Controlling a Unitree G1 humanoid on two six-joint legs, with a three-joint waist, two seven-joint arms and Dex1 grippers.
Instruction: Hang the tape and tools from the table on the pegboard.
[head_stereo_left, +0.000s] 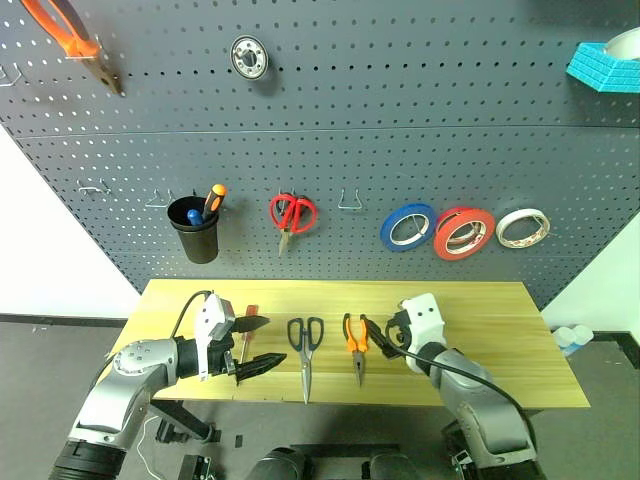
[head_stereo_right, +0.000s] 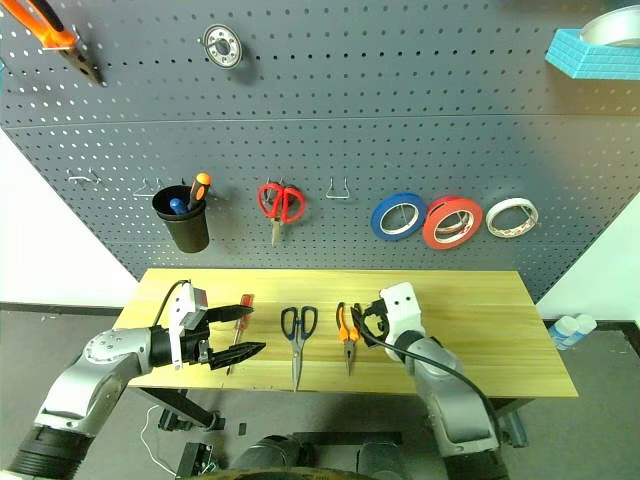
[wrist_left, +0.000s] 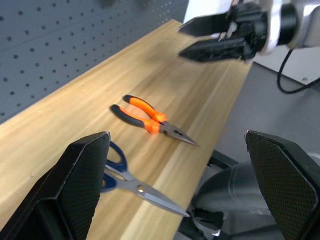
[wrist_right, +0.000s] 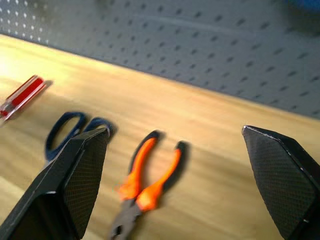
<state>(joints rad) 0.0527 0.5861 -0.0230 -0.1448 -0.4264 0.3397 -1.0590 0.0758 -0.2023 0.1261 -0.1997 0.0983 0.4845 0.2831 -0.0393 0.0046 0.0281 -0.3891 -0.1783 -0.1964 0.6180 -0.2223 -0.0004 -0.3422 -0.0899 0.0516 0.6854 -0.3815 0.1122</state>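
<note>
Already the tape (head_stereo_left: 463, 232) is done: you can see the wide red ring hanging on the pegboard (head_stereo_left: 400, 110), between a blue roll (head_stereo_left: 407, 226) and a smaller red-and-white roll (head_stereo_left: 522, 227). The tools are what is left for you. All three lie on the table (head_stereo_left: 500, 330), near its front edge. The slim red-handled screwdriver (head_stereo_left: 247, 332) lies at the robot's left, the black-handled scissors (head_stereo_left: 306, 352) in the middle with the blades toward the front edge, and the small orange-and-black pliers (head_stereo_left: 356, 345) just beside them on the right.

So by my reading you are about a quarter through, with three hangings to go. The left gripper (head_stereo_left: 253, 347) hovers with its fingers spread wide and empty, right by the screwdriver. The right gripper (head_stereo_left: 381, 334) is likewise wide and empty, close beside the pliers' handles.

Further out, the board carries red-handled scissors (head_stereo_left: 292, 214), a black cup (head_stereo_left: 194, 228) and large orange pliers (head_stereo_left: 72, 40). Bare hooks near the cup look free for you.
</note>
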